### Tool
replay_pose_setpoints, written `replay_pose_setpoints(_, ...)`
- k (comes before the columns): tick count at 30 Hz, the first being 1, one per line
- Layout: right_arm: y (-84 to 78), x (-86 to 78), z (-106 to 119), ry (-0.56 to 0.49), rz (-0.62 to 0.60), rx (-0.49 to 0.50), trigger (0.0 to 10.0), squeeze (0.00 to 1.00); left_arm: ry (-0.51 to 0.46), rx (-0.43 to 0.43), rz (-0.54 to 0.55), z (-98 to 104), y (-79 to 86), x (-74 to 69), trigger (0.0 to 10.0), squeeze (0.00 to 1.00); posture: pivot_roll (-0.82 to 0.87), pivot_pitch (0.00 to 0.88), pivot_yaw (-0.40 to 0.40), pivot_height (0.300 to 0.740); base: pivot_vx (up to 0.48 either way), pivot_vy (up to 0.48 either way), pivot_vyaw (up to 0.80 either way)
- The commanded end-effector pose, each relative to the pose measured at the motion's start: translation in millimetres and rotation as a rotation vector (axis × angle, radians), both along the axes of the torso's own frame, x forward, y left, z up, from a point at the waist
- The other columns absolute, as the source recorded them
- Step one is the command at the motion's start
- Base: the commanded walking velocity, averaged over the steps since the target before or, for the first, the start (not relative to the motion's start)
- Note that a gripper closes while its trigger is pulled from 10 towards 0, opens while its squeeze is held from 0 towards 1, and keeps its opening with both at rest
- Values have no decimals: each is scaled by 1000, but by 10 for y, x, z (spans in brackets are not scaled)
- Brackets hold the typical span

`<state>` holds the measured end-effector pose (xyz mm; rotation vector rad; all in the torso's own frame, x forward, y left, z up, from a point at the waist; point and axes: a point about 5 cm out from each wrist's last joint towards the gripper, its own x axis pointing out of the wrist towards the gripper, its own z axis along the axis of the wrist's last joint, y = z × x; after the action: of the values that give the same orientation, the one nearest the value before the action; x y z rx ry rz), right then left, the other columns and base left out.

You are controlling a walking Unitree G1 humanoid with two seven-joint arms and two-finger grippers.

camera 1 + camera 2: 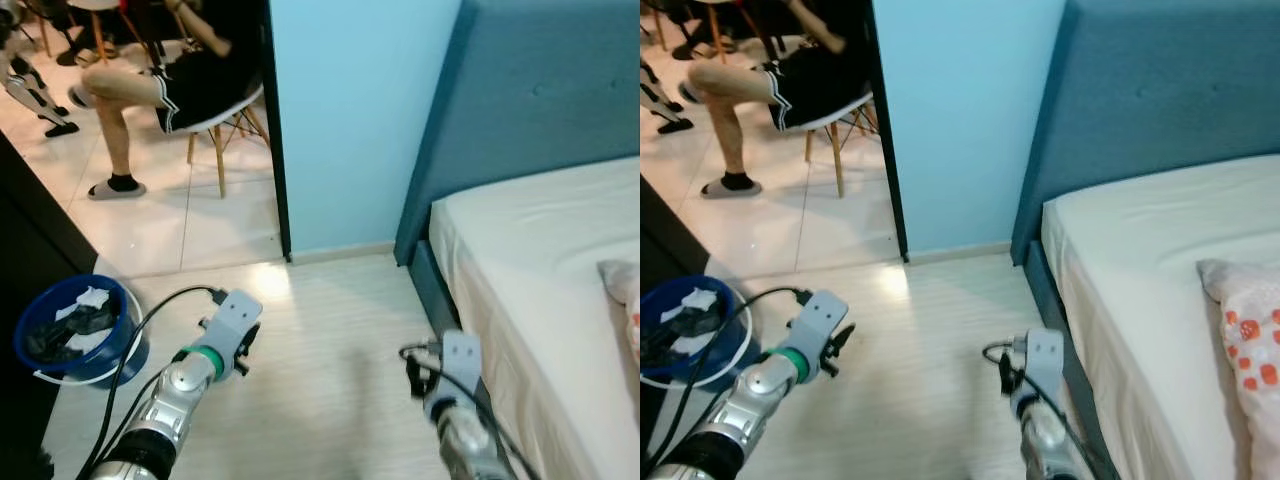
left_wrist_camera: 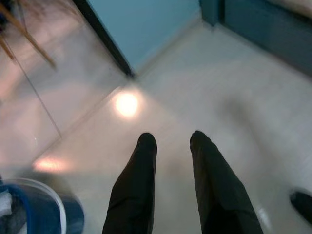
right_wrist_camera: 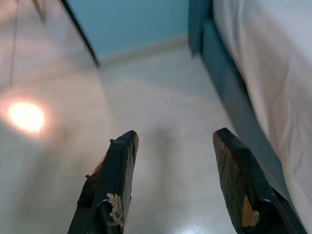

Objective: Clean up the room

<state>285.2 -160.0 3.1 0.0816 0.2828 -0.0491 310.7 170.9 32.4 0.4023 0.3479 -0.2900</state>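
A blue bucket [image 1: 112, 366] with white and dark cloth items inside stands on the pale floor at my left, against a dark cabinet [image 1: 30, 235]. My left gripper [image 2: 172, 140] hovers over the floor just right of the bucket [image 2: 68, 219], open, with nothing between its fingers. My right gripper [image 3: 175, 135] hangs low beside the bed frame [image 3: 229, 83], open wide and holding nothing. In the left eye view, the left arm [image 1: 215, 340] reaches forward at lower left and the right arm [image 1: 445, 385] at lower right.
A bed with a white sheet [image 1: 540, 250], a blue headboard [image 1: 540, 90] and a patterned pillow [image 1: 1245, 330] takes up the right. A light blue wall [image 1: 350, 120] stands ahead. Through the doorway at the left, a person [image 1: 170, 85] sits on a chair.
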Motion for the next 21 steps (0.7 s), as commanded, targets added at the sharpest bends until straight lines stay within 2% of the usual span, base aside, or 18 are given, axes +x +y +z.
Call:
replay_pose_setpoints(1, 31, -158, -175, 84, 2, 13, 10000, 0, 47, 0, 19, -106, 21, -65, 10000, 0, 62, 33, 155, 740, 0, 0, -800)
replay_pose_setpoints(4, 66, -152, -152, 59, 23, -13, 10000, 0, 26, -7, 13, -67, 12, -34, 10000, 0, 36, 21, 169, 740, 0, 0, -800)
replay_pose_setpoints(13, -46, -118, -101, 26, -11, -17, 10000, 0, -8, -26, 10, 29, -12, 56, 10000, 0, 10, 11, 157, 740, 0, 0, -800)
replay_pose_setpoints(21, -235, -40, 16, -29, -24, -56, 10000, 0, -17, -99, 47, 53, -99, 115, 10000, 0, -19, 0, 109, 740, 0, 0, -800)
